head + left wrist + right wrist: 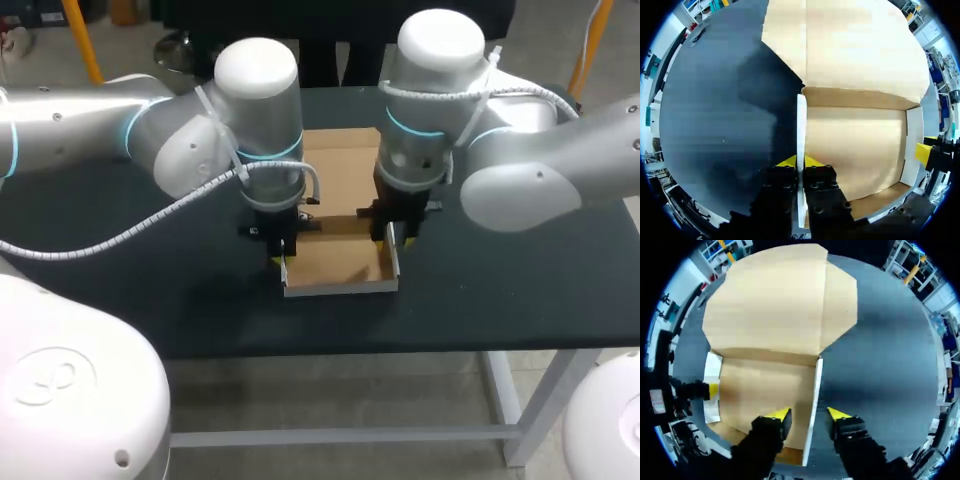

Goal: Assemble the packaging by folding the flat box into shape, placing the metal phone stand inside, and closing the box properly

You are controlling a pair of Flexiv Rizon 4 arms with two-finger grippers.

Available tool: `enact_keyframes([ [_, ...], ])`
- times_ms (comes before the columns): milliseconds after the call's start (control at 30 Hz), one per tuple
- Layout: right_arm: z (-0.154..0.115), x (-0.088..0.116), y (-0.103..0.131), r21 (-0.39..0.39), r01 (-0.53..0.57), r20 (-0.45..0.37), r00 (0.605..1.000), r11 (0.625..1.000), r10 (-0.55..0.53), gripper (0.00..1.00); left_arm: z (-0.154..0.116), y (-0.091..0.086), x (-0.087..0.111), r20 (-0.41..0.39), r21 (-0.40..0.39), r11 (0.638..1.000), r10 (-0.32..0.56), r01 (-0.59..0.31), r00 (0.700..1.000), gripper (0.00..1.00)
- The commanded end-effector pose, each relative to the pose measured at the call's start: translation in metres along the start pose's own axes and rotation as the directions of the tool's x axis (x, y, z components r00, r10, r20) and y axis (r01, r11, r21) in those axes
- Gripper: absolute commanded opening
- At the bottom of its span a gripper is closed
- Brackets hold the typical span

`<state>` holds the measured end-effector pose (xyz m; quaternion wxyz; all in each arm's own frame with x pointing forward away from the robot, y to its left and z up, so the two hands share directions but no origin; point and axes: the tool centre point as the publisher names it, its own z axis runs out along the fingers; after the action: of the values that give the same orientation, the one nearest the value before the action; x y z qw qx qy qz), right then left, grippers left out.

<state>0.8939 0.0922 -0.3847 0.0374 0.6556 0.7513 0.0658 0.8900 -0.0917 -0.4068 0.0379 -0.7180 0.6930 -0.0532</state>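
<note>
The box (335, 262) is seen half made on the table (500, 290). It is open on top, and its lid (770, 305) lies flat ahead of both grippers. The left wall (801, 125) of the box is pinched by the left gripper (800, 162). Its two yellow tips are pressed close together, with the thin white edge caught between them. The right wall (816, 385) is stood over by the right gripper (808, 414). Its tips are held apart, one inside the box and one outside. A small gap seems to be left on each side of that wall, though this is hard to be sure of from here. The metal phone stand is not seen in any view.

Several things could go wrong.
- **Bent or torn card:** If the left wall is pulled or twisted while pinched so tight, the card could be bent in the wrong place or torn at the corner.
- **Right wall falling:** If the whole box is lifted by that one wall, it could be dragged out from between the right tips. The right wall could then flop down flat.
- **A missed grip:** If the right tips are shut while not lined up, the wall could be pushed over and not gripped.
- **A squashed box:** If the two arms are moved by different amounts, the box could be squashed out of square. The lid could then not be shut neatly.
</note>
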Motion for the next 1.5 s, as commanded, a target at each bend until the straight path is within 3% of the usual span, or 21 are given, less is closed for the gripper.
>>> enact_keyframes([
  [33, -0.010, -0.008, -0.011, -0.043, 0.029, -0.044, 0.999, 0.999, -0.030, 1.00, -0.002, 0.003, 0.004, 0.023, 0.014, 1.000, 0.000, 0.000, 1.000, 0.00],
  [267, -0.028, -0.013, -0.019, -0.126, 0.192, -0.101, 0.973, 0.973, -0.205, 1.00, -0.006, 0.005, 0.003, 0.034, 0.034, 0.999, 0.012, -0.014, 0.999, 0.00],
  [467, -0.047, -0.031, -0.024, -0.201, 0.310, -0.206, 0.914, 0.929, -0.349, 1.00, -0.007, 0.006, 0.003, 0.038, 0.040, 0.999, 0.020, -0.021, 0.999, 0.00],
  [633, -0.067, -0.044, -0.030, -0.274, 0.380, -0.301, 0.839, 0.884, -0.454, 1.00, -0.007, 0.006, 0.002, 0.039, 0.041, 0.999, 0.026, -0.028, 0.999, 0.00],
  [1100, -0.067, -0.044, -0.030, -0.274, 0.380, -0.301, 0.839, 0.884, -0.454, 1.00, -0.008, 0.004, -0.005, 0.057, 0.033, 0.999, 0.022, -0.024, 0.998, 0.00],
  [1167, -0.070, -0.044, -0.034, -0.319, 0.453, -0.304, 0.783, 0.832, -0.543, 1.00, -0.008, 0.003, -0.005, 0.058, 0.031, 0.999, 0.022, -0.023, 0.998, 0.00],
  [1233, -0.073, -0.048, -0.039, -0.381, 0.527, -0.350, 0.678, 0.760, -0.646, 1.00, -0.008, 0.002, -0.006, 0.057, 0.026, 0.999, 0.022, -0.024, 0.998, 0.00],
  [1267, -0.075, -0.052, -0.042, -0.414, 0.537, -0.356, 0.648, 0.735, -0.673, 1.00, -0.008, 0.002, -0.007, 0.057, 0.024, 0.999, 0.022, -0.024, 0.998, 0.00],
  [1433, -0.083, -0.068, -0.055, -0.501, 0.585, -0.344, 0.542, 0.638, -0.767, 1.00, -0.008, 0.001, -0.011, 0.059, 0.016, 1.000, 0.021, -0.022, 0.998, 0.00],
  [1500, -0.087, -0.075, -0.059, -0.520, 0.583, -0.340, 0.529, 0.624, -0.777, 1.00, -0.008, 0.001, -0.012, 0.059, 0.014, 1.000, 0.021, -0.022, 0.998, 0.00],
])
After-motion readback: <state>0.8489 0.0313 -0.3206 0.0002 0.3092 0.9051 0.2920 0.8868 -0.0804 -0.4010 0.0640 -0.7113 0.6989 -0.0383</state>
